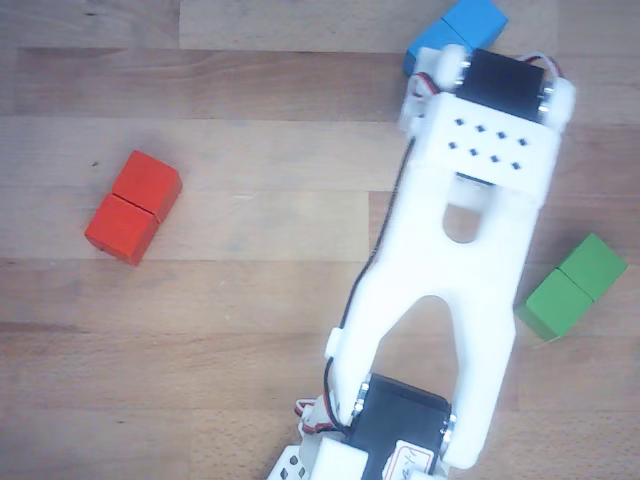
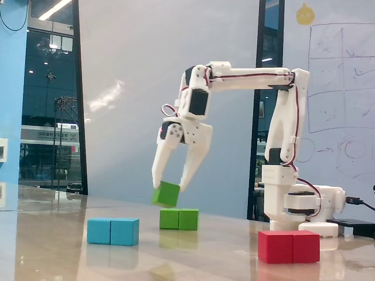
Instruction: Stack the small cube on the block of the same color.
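Observation:
In the fixed view my gripper (image 2: pixel 170 186) points down and is shut on the small green cube (image 2: pixel 167 194), which hangs tilted in the air. The cube sits just above the left end of the green two-cube block (image 2: pixel 179 219) without touching it. How they line up in depth I cannot tell. In the other view the green block (image 1: pixel 575 285) lies to the right of the white arm (image 1: pixel 470 230). The arm hides the gripper and the small cube there.
A blue two-cube block (image 2: pixel 113 231) lies at the front left of the fixed view and shows at the top of the other view (image 1: pixel 455 35), half under the arm. A red two-cube block (image 2: pixel 289 246) (image 1: pixel 133 206) lies apart. The arm's base (image 2: pixel 299 205) stands at the right.

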Robot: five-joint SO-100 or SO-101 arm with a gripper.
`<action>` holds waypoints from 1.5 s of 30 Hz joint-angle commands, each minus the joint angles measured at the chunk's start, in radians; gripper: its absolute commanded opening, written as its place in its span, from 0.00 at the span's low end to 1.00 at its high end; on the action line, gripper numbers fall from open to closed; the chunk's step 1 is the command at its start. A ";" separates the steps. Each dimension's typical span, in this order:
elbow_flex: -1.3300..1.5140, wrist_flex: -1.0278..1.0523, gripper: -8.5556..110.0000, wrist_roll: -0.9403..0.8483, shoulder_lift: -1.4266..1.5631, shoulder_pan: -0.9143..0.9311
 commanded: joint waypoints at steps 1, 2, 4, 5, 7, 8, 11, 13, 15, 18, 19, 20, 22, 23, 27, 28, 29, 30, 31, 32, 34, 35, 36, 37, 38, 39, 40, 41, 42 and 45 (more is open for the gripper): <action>-0.146 0.055 0.11 -0.008 0.028 0.115; -0.156 0.074 0.11 -0.008 0.028 0.140; -0.176 0.112 0.11 -0.008 0.028 0.181; -0.187 0.132 0.11 -0.008 0.028 0.201; -0.204 0.164 0.11 -0.008 0.028 0.233; -0.210 0.179 0.11 -0.008 0.026 0.249; -0.219 0.216 0.11 -0.040 0.026 0.288; -0.219 0.227 0.11 -0.075 0.025 0.314; -0.216 0.229 0.11 -0.104 0.021 0.337; -0.210 0.227 0.11 -0.133 0.011 0.360; -0.210 0.225 0.11 -0.141 0.009 0.365; -0.210 0.224 0.11 -0.146 0.008 0.371; -0.209 0.224 0.11 -0.158 0.000 0.383; -0.209 0.222 0.11 -0.164 -0.012 0.388; -0.204 0.218 0.11 -0.172 -0.064 0.400; -0.204 0.216 0.11 -0.172 -0.075 0.402; -0.204 0.216 0.11 -0.172 -0.086 0.403; -0.204 0.216 0.11 -0.172 -0.095 0.403; -0.204 0.216 0.11 -0.172 -0.104 0.403; -0.204 0.216 0.11 -0.172 -0.114 0.405; -0.204 0.216 0.11 -0.172 -0.130 0.405; -0.204 0.215 0.11 -0.172 -0.138 0.405; -0.204 0.215 0.11 -0.172 -0.146 0.405; -0.204 0.215 0.11 -0.172 -0.153 0.405; -0.206 0.215 0.11 -0.172 -0.160 0.405; -0.206 0.215 0.11 -0.172 -0.166 0.405; -0.206 0.215 0.11 -0.172 -0.172 0.405; -0.206 0.215 0.11 -0.173 -0.176 0.405; -0.206 0.215 0.11 -0.173 -0.181 0.405; -0.206 0.216 0.12 -0.175 -0.196 0.405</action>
